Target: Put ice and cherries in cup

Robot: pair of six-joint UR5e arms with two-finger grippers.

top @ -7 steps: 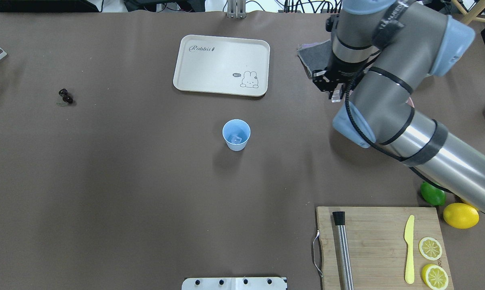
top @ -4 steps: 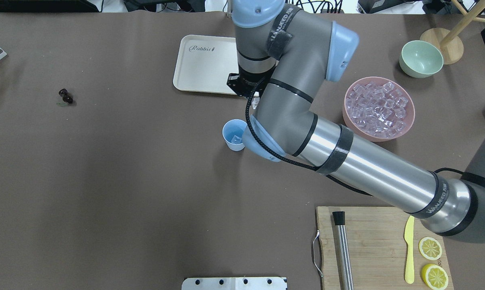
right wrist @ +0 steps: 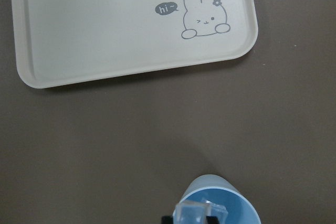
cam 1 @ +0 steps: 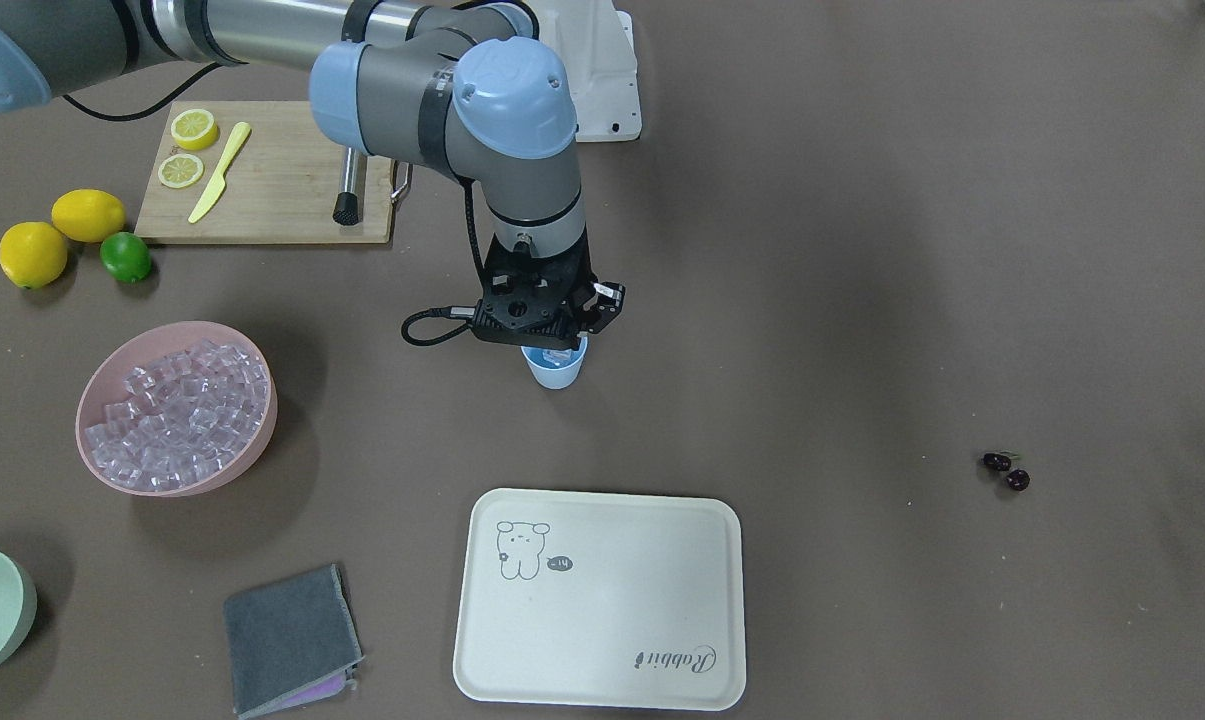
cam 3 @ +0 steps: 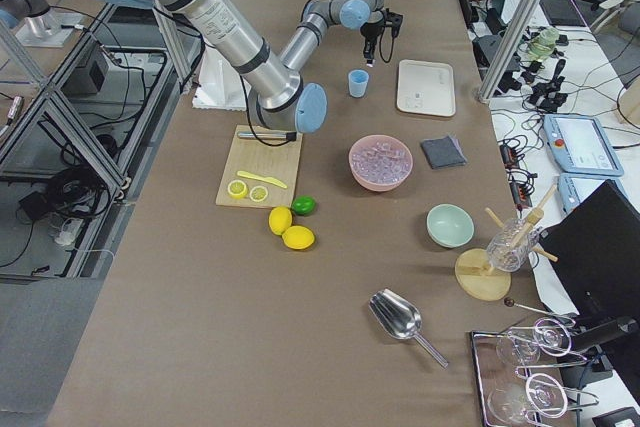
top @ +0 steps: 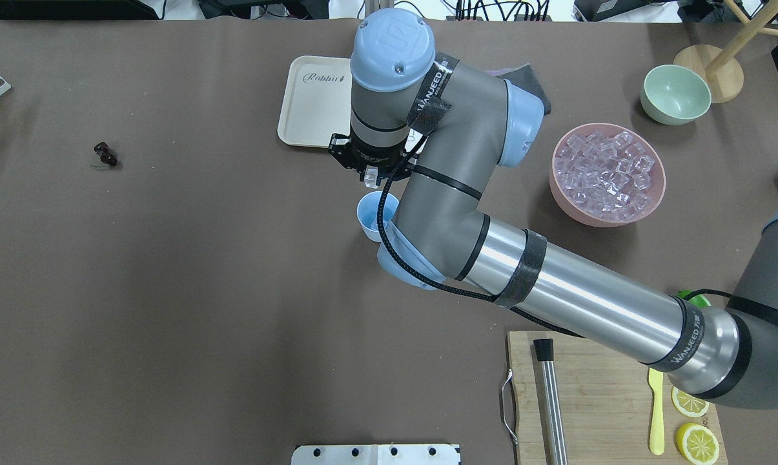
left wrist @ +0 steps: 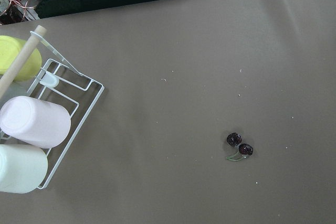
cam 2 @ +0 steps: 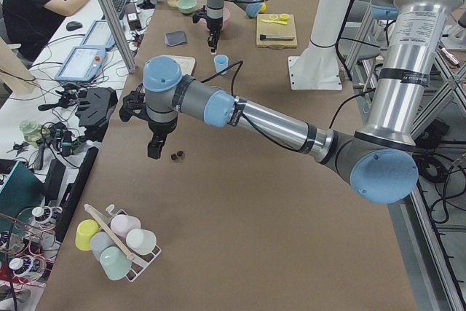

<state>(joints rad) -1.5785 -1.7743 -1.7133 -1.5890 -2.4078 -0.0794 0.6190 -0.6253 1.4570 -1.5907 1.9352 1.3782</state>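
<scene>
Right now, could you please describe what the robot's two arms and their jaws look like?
Both the right arm and left arm have polished silver tubes, grey joints with light-blue caps and black bands. The right shows WANJEED lettering and a black cable running to its black jaws; the left's jaws are black too.

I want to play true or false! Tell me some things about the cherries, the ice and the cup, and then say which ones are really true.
The cherries are inside the cup. False: they lie on the table, far from the cup.
The right gripper holds an ice cube just above the cup. True.
The pink bowl is empty. False: it is full of ice.
The tray has a rabbit drawn on it. True.
</scene>
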